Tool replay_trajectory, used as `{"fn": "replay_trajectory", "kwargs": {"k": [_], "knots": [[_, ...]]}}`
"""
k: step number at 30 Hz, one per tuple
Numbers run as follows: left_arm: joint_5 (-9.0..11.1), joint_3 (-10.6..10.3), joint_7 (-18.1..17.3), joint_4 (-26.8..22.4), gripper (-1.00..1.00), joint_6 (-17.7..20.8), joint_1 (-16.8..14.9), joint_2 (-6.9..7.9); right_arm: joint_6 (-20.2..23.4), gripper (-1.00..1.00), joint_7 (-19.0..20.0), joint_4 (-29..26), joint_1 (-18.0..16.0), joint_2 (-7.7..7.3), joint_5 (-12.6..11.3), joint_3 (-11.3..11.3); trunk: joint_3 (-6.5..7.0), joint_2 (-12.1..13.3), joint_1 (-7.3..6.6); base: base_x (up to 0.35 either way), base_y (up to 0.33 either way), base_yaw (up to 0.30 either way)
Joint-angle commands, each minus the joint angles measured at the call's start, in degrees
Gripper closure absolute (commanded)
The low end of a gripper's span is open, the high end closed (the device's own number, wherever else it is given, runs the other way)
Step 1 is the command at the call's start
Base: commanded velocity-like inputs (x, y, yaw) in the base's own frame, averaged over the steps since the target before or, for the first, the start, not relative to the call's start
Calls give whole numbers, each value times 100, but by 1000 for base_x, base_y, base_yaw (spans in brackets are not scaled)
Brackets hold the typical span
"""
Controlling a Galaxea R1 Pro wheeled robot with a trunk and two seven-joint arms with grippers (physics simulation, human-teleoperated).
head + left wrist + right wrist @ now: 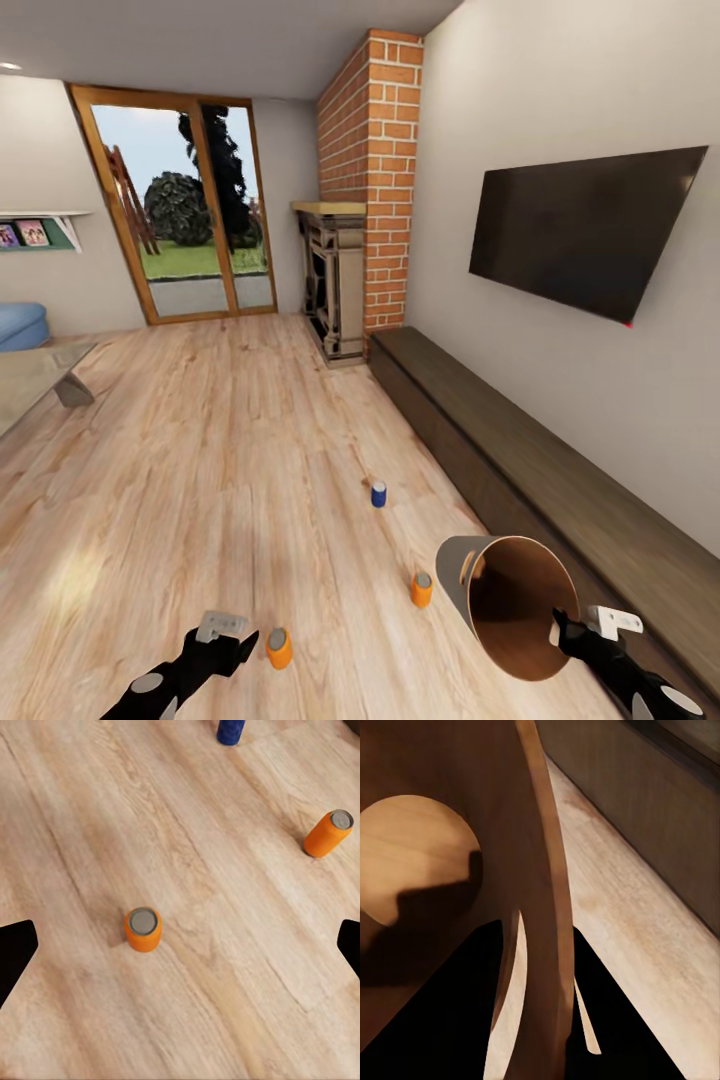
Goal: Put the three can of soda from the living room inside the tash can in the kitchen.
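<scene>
- Orange can stands on the wood floor, just beside my left gripper, whose fingers are wide apart and hold nothing.
- My right gripper is closed on the rim of the tash can, which is tilted.

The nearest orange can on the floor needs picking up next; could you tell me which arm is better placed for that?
The left. Its gripper is open and beside the nearest orange can, which stands upright between its fingers in the left wrist view. The right gripper is occupied, clamped on the trash can's rim.

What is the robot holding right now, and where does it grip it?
The right gripper holds the trash can by its rim, jaws either side of the wall. The left gripper holds nothing.
</scene>
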Motion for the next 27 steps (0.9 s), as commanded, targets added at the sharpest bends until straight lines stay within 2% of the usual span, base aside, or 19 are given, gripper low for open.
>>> {"fn": "replay_trajectory", "kwargs": {"k": [1,5,10,14,23,27], "knots": [[-1,1,-6,1,-100,7,0,0,13,100,79,-6,-3,-1,-65,-13,1,0,0,158,0,-7],[2,-1,-80,70,-100,50,-2,-1,13,100,77,-2,-3,-1,-50,6,1,0,0,157,0,-3],[19,-1,-353,385,-100,235,-91,-1,13,100,73,-1,-3,-1,-18,17,1,0,0,167,0,-1],[23,5,-401,428,-100,258,-122,-5,13,100,71,0,-3,-1,-7,21,1,0,0,116,0,0],[34,3,-414,441,-100,209,-131,-6,13,100,70,0,-3,-1,-11,29,1,0,0,26,0,0],[23,-4,-416,441,-100,217,-132,-8,13,100,70,0,-3,-1,-15,30,1,0,0,-169,0,0]]}}
